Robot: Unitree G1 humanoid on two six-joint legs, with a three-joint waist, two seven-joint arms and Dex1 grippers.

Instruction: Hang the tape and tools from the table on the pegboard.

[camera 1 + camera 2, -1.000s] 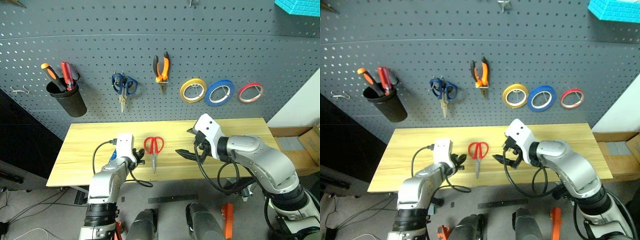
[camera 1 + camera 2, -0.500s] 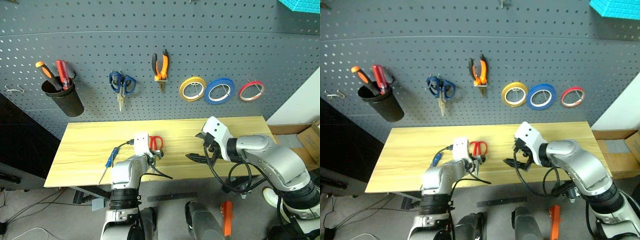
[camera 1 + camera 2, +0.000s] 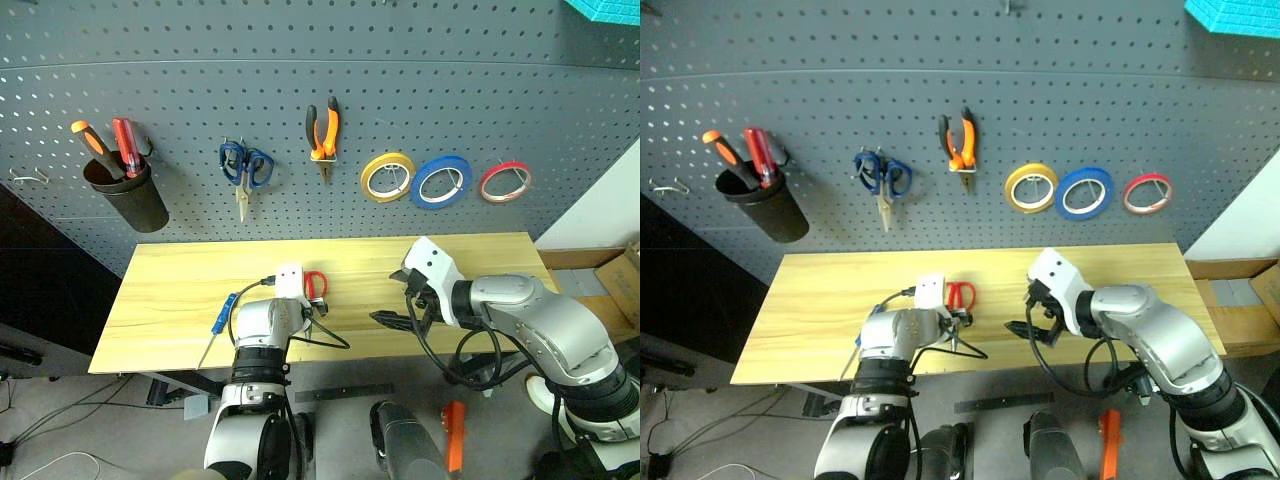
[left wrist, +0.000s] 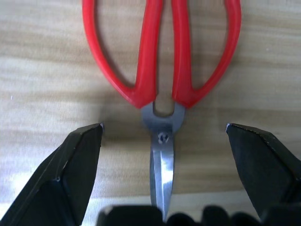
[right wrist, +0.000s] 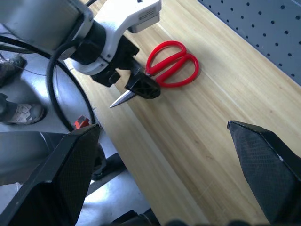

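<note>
the red scissors (image 4: 162, 70) lie flat on the wooden tabletop (image 3: 170, 290), near its front edge and a little left of the middle, handles toward the pegboard (image 3: 300, 120) and blade tips toward the front. the left gripper (image 4: 162, 141) hangs right over them, jaws spread wide, one finger (image 4: 77, 165) on each side of the pivot screw and neither one touching the metal. from the right wrist view the same black jaws sit over the blades, with the tip poking out past them.

to the left of that arm, the blue screwdriver (image 3: 218, 325) lies on the tabletop at a slant, its shaft reaching toward the front edge.

the right gripper (image 3: 395, 315) hovers above the right half of the tabletop, jaws released and holding nothing, well apart from the scissors.

up on the pegboard the blue tape (image 3: 440, 182) hangs between a yellow roll (image 3: 387, 178) and a red roll (image 3: 505, 182). the orange pliers (image 3: 322, 135) hang just left of the yellow roll, then the blue scissors (image 3: 244, 170) further left. at the far left a black cup (image 3: 128, 198) holds an orange screwdriver (image 3: 90, 140) and a red screwdriver (image 3: 126, 145).
</note>
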